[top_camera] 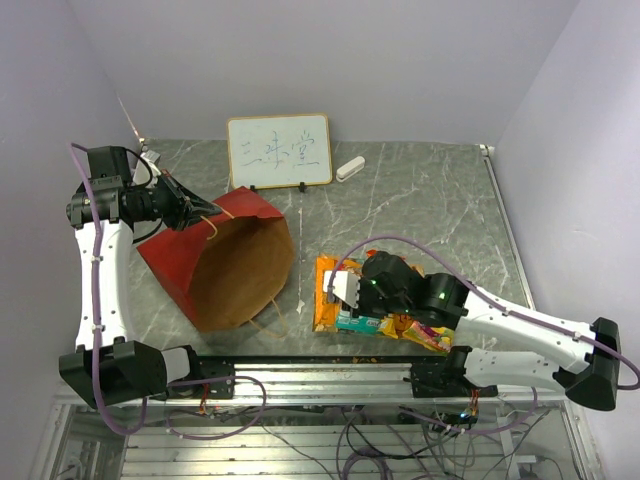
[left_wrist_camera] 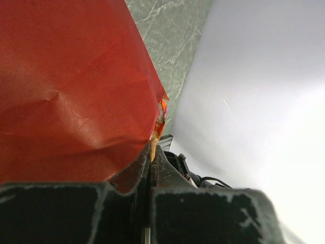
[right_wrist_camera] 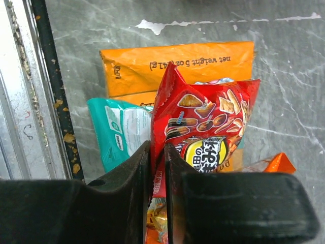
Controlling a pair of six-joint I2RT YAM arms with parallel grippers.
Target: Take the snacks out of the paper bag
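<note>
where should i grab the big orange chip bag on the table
Probably the bare seam strip facing away from the right end effector: the orange chip bag lies flat, and the red packet held there covers its near half. Come from above, pinching across that edge.

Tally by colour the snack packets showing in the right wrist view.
Orange chip bag: 1
Teal packet: 1
Red packet: 1, pinched in the right gripper
Small orange packet: 1, only a corner shows
Total: 4 clearly visible; others may be hidden underneath.
</note>
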